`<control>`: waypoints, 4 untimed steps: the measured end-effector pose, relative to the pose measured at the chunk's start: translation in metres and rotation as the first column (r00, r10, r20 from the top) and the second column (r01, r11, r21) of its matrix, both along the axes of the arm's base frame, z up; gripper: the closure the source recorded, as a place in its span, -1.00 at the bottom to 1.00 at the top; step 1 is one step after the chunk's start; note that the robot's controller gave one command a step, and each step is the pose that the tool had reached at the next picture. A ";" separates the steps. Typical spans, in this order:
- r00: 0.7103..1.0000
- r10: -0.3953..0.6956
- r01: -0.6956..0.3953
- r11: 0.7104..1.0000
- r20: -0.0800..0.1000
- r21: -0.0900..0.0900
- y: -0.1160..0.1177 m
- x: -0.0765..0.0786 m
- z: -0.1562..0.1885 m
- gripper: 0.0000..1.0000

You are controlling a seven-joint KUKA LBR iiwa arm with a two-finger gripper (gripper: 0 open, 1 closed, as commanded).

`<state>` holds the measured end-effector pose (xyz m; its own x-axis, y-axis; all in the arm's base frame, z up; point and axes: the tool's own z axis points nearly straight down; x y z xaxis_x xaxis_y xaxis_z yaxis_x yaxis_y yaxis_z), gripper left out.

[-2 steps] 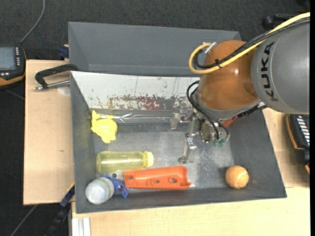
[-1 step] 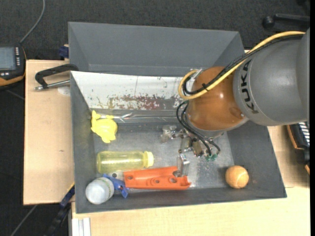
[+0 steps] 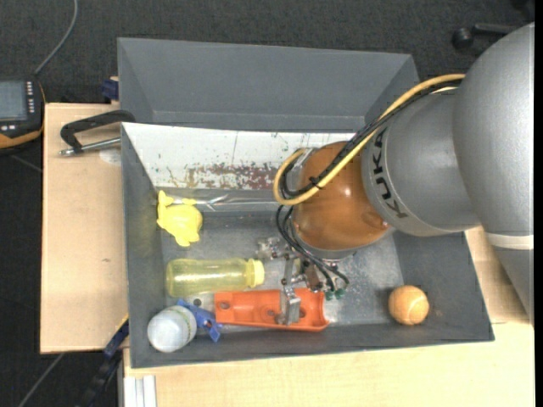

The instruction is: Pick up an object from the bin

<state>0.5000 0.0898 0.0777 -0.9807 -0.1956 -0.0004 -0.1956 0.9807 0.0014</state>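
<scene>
Nearest the lens is the grey arm (image 3: 475,142), which reaches in from the right and ends in a rounded orange-brown wrist cover (image 3: 335,202) wrapped in cables. Below the cover, the jaws come down onto a flat orange plastic piece (image 3: 254,309) lying lengthwise along the near wall of the grey bin (image 3: 254,83). They meet the piece toward its right end. The wrist and cables crowd that spot, so I cannot tell whether the jaws are spread, narrow or already closed on it.

The orange piece looks stiff, light and thin, with a smooth face that may slip. Its long edges seem the best place to grip, though it lies close to the bin floor.

- **Just behind the orange piece:** a pale yellow see-through bottle (image 3: 212,275) on its side, near it or perhaps touching.
- **At its left end:** a white round-topped item with blue parts (image 3: 174,327). Its kind is hard to make out.
- **Well beyond its left half:** a crumpled yellow lump (image 3: 179,220).
- **To its right, well apart:** an orange ball (image 3: 409,304).

The wrist cover hides the bin floor behind the orange piece's right end.
</scene>
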 end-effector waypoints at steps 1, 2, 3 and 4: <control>0.996 -0.088 0.088 0.996 0.002 0.004 0.004 -0.003 -0.006 1.00; 0.993 -0.116 0.116 0.993 -0.001 0.003 -0.007 -0.003 -0.007 1.00; 0.990 -0.142 0.142 0.990 0.003 0.005 -0.019 0.003 0.040 1.00; 0.992 -0.125 0.124 0.992 0.010 0.006 -0.029 0.059 0.014 1.00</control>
<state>0.5592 0.0611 0.0912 -0.9973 -0.0720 -0.0117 -0.0720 0.9974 0.0051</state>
